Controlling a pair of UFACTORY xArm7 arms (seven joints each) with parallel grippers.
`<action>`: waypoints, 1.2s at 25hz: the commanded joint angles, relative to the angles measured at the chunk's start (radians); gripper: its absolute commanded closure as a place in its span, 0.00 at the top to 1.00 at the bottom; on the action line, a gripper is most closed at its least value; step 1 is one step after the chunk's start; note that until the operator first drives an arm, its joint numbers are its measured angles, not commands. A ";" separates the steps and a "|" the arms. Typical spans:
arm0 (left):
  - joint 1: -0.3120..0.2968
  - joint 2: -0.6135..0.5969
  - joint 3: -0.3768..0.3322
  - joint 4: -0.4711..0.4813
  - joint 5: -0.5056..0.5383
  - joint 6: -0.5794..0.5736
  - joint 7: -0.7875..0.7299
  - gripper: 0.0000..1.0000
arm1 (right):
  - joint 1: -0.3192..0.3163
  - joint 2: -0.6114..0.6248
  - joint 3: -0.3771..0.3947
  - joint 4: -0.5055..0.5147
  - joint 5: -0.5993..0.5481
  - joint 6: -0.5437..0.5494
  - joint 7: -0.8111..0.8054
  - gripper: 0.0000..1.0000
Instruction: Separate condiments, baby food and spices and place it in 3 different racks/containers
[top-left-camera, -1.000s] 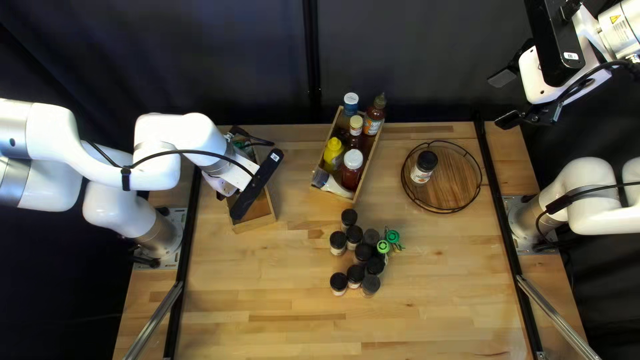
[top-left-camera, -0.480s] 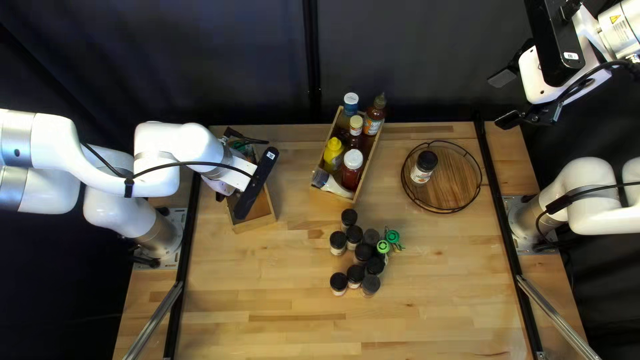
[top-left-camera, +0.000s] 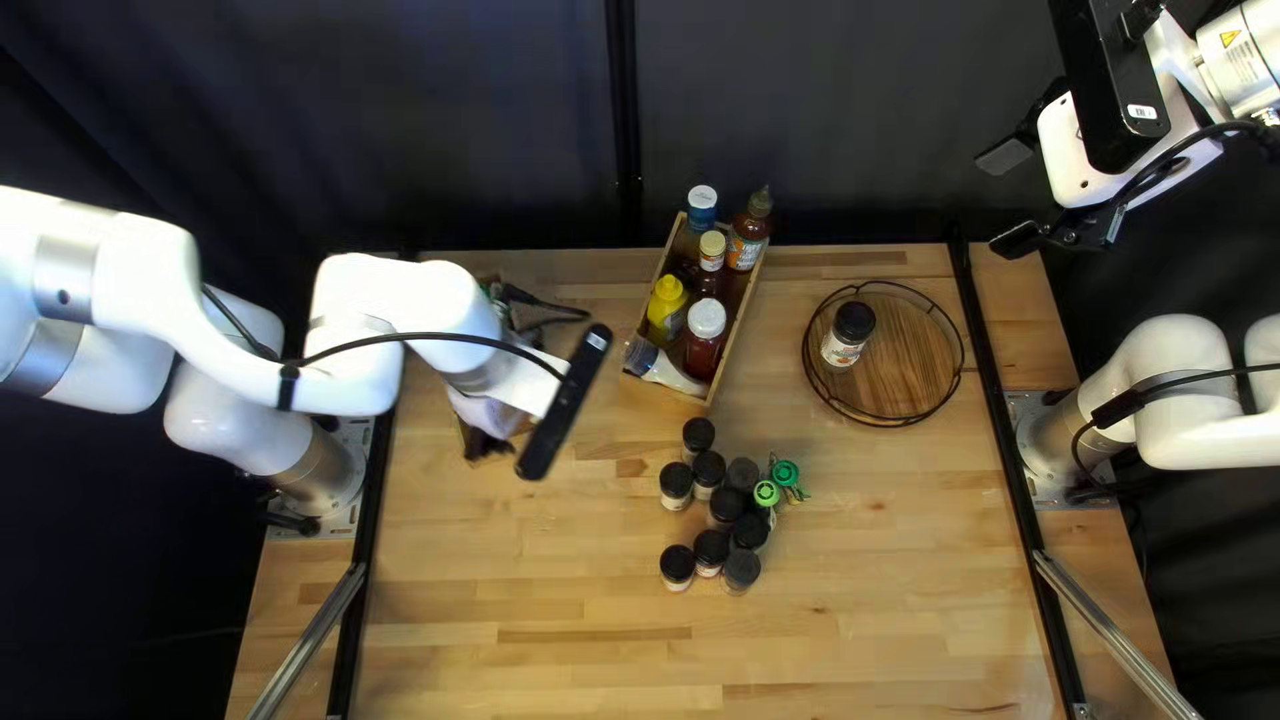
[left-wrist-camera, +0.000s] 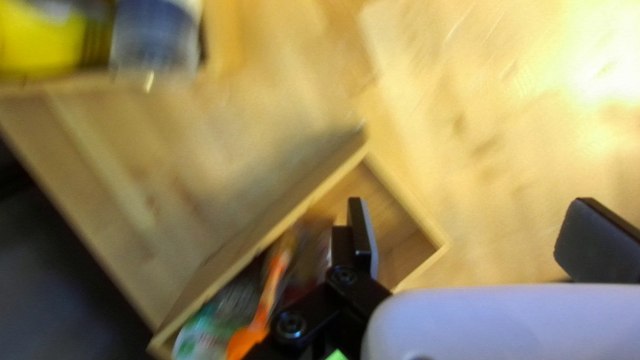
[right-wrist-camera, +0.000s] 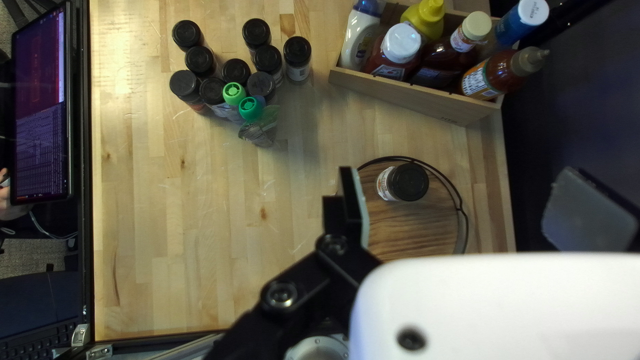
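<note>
Pouches (right-wrist-camera: 265,120) look soft, squeezable; grip by stiff green caps (right-wrist-camera: 251,108). Spice jars (right-wrist-camera: 299,72) likely rigid, slick; pinch below lids (right-wrist-camera: 297,49). Left fingers (left-wrist-camera: 363,233) apart, right fingers (right-wrist-camera: 353,207) apart.

No words or numbers can be read. A yellow triangular warning sign (top-left-camera: 1230,39) marks the right arm's white, rounded housing (top-left-camera: 1262,74). The small black-capped jar (right-wrist-camera: 408,182) on the round wooden tray (right-wrist-camera: 413,230) bears a white label (right-wrist-camera: 384,183), its print too small.
</note>
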 commanded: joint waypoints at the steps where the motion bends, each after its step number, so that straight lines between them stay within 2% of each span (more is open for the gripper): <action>1: -0.037 0.164 -0.026 0.171 -0.082 -0.053 -0.063 1.00 | 0.000 0.000 0.000 0.000 0.000 0.000 0.000 1.00; 4: -0.030 0.253 -0.030 0.243 -0.084 -0.118 -0.111 1.00 | 0.000 0.000 0.000 0.000 0.000 0.000 0.000 1.00; 8: -0.020 0.336 -0.026 0.286 -0.082 -0.230 -0.188 1.00 | 0.000 0.000 0.000 0.000 0.000 0.000 0.000 1.00; 12: -0.027 0.432 -0.023 0.378 -0.010 -0.305 -0.399 1.00 | 0.000 0.000 0.000 0.000 0.000 0.000 0.000 1.00; 16: -0.052 0.518 0.003 0.462 0.095 -0.328 -0.620 1.00 | 0.000 0.000 0.000 0.000 0.000 0.000 0.000 1.00; 20: -0.068 0.594 0.032 0.527 0.152 -0.356 -0.741 1.00 | 0.000 0.000 0.000 0.000 0.000 0.000 0.000 1.00; 24: -0.115 0.684 0.086 0.617 0.257 -0.341 -0.898 1.00 | 0.000 0.000 0.000 0.000 0.000 0.000 0.000 1.00; 30: -0.150 0.779 0.130 0.697 0.329 -0.312 -0.991 1.00 | 0.000 0.000 0.000 0.000 0.000 0.000 0.000 1.00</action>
